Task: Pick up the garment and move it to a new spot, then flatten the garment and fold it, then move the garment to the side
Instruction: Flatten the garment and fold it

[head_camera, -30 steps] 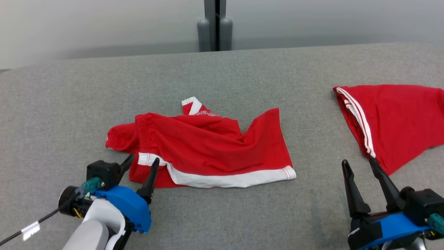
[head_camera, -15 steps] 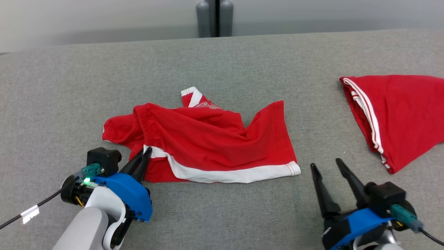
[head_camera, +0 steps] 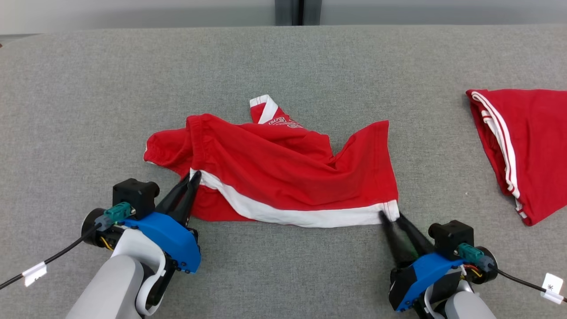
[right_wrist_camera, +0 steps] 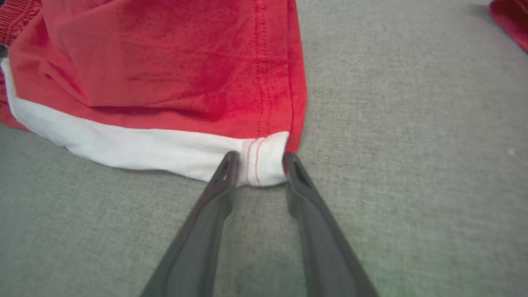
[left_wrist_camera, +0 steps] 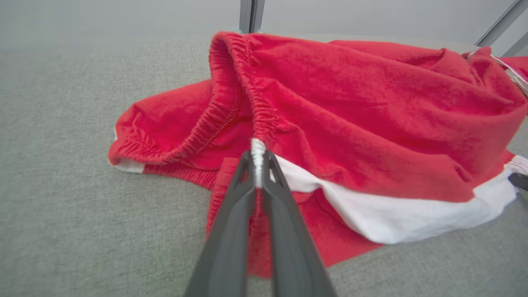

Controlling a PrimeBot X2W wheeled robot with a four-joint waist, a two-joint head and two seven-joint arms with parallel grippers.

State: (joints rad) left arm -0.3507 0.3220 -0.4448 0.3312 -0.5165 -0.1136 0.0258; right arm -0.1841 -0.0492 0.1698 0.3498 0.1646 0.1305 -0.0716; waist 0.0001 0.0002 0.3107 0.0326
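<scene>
The garment (head_camera: 283,173), red shorts with a white side stripe, lies crumpled in the middle of the grey table (head_camera: 283,57). My left gripper (head_camera: 193,177) is shut on the end of the white stripe by the elastic waistband; the left wrist view shows the cloth (left_wrist_camera: 363,123) pinched between the tips (left_wrist_camera: 258,154). At the garment's near right corner, my right gripper (head_camera: 390,216) is open. In the right wrist view its fingers straddle the white hem corner (right_wrist_camera: 260,159) of the garment (right_wrist_camera: 165,70), low on the table.
A second red garment with thin white stripes (head_camera: 531,137) lies folded at the table's right edge, its corner showing in the right wrist view (right_wrist_camera: 511,16). A dark post (head_camera: 290,6) stands behind the far edge. Bare grey table surrounds the shorts.
The head camera has tilted down. My left gripper closed on the stripe end. My right gripper moved left to the hem corner and its fingers narrowed.
</scene>
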